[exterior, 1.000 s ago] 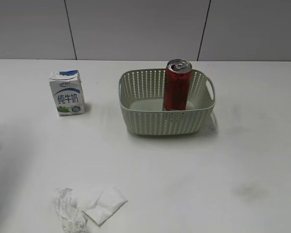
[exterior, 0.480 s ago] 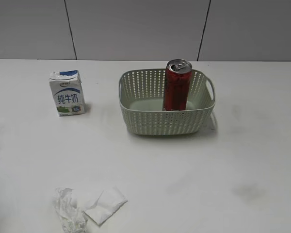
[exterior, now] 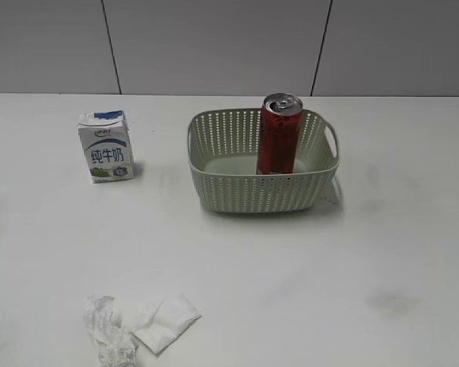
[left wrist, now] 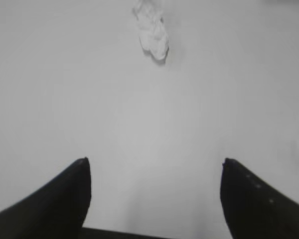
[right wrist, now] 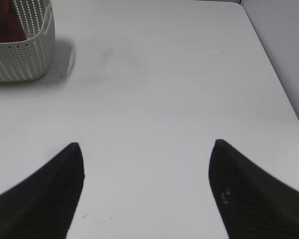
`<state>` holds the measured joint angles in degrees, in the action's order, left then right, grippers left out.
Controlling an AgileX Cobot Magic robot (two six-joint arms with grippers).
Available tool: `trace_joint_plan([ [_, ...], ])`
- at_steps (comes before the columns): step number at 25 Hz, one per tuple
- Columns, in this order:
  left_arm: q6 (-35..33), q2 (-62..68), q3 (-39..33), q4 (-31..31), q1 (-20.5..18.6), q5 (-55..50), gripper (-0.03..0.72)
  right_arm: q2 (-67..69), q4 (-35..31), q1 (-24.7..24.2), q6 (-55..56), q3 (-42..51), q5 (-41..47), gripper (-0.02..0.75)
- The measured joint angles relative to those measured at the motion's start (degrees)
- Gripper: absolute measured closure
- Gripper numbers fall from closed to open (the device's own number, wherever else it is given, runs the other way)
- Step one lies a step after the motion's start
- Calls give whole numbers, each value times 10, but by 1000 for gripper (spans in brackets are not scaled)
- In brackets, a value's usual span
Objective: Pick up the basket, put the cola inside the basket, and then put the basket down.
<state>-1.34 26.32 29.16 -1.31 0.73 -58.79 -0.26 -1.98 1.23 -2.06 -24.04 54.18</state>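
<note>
1. A pale sage-green plastic basket (exterior: 262, 170) sits flat on a matte white table (exterior: 306, 283), right of centre in the exterior view. It is rectangular with rounded corners, its walls pierced by rows of small slots, and a cut-out handle shows in its right end.
2. The cola (exterior: 280, 134), a tall slim red can with a silver top and pull tab, stands upright inside the basket toward the back wall, rising well above the rim.
3. A small white-and-blue milk carton (exterior: 105, 147) with a flat top stands upright on the table, well apart to the left of the basket.
4. Crumpled white tissue (exterior: 138, 325) lies near the front edge of the table, soft and creased; in the left wrist view one wad shows at the top.
5. The left gripper (left wrist: 154, 162) hangs over bare tabletop, its two dark tapered fingers spread wide with nothing between them.
6. The right gripper (right wrist: 145, 144) is likewise spread wide and holds nothing; the basket's perforated corner and a sliver of red can show at the upper left of the right wrist view, well apart from the fingers.
7. Grey panelled wall (exterior: 214, 46) with dark vertical seams backs the table.
</note>
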Motion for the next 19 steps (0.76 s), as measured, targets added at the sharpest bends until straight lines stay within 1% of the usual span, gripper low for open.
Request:
trace_joint_plan([
  [10, 1, -186, -2, 0, 0, 0, 100, 0, 0, 0, 0, 0, 0, 147],
  [19, 1, -263, -2, 0, 0, -2, 100, 0, 0, 0, 0, 0, 0, 146],
])
